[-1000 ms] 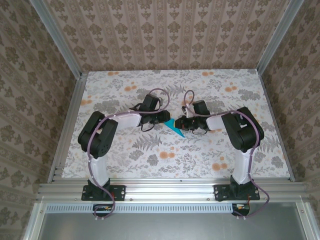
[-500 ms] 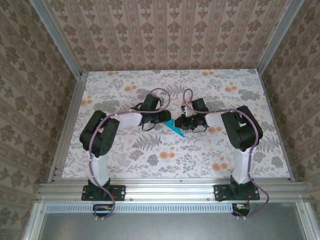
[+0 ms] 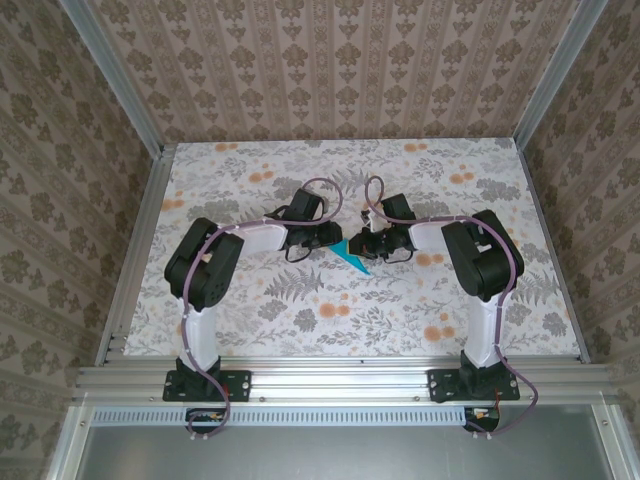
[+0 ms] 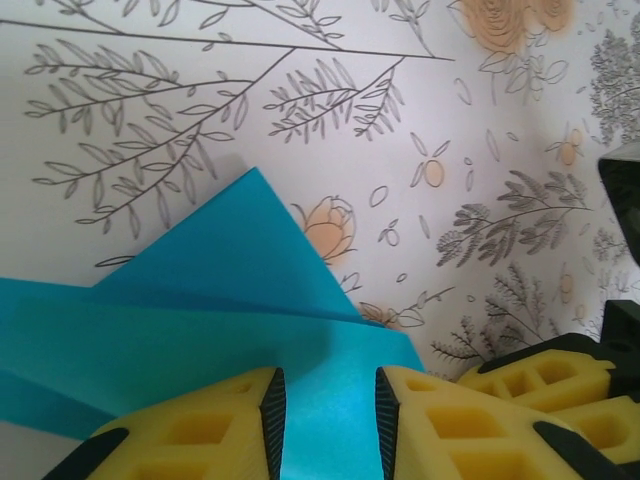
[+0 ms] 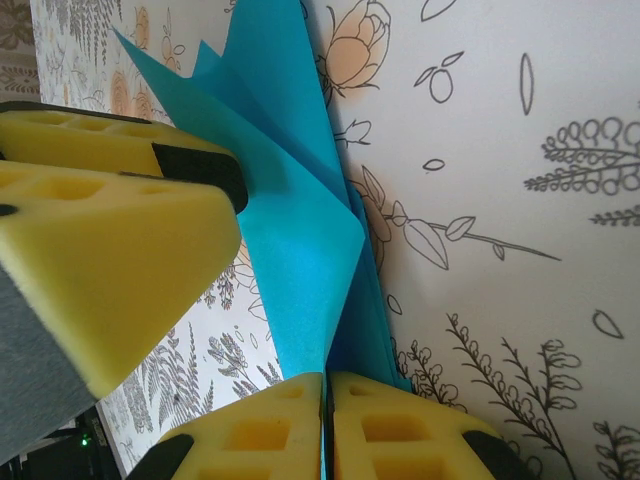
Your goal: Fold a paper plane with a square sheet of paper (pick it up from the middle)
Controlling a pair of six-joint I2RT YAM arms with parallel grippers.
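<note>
We start with the flowered worktop (image 3: 250, 300), which looks as it did a second ago. The left pincer has come down a little, and the right pincer has stayed where it was.

In its own wrist view, the left pincer (image 4: 327, 405) has its jaws partly apart. The flat blue face of the paper (image 3: 352, 259) shows in the gap between them, so the pincer straddles a layer rather than nipping it. The right pincer (image 5: 326, 400) is closed, with a thin edge of the paper caught between its pads, and the rest of the sheet fans upward from there in several layers.

The paper sits at the centre of the worktop between the two pincers, where it was a second ago. It is already folded into a narrow pointed shape, and in the top view its tip points toward the near right. It has barely shifted while the left pincer came down.

We judge that no new crease has been made in this last second. The arms have only settled their hold, with the right one pinning the paper and the left one placed to press or turn a flap. The plane is partly formed, and the wing folds look unfinished.
</note>
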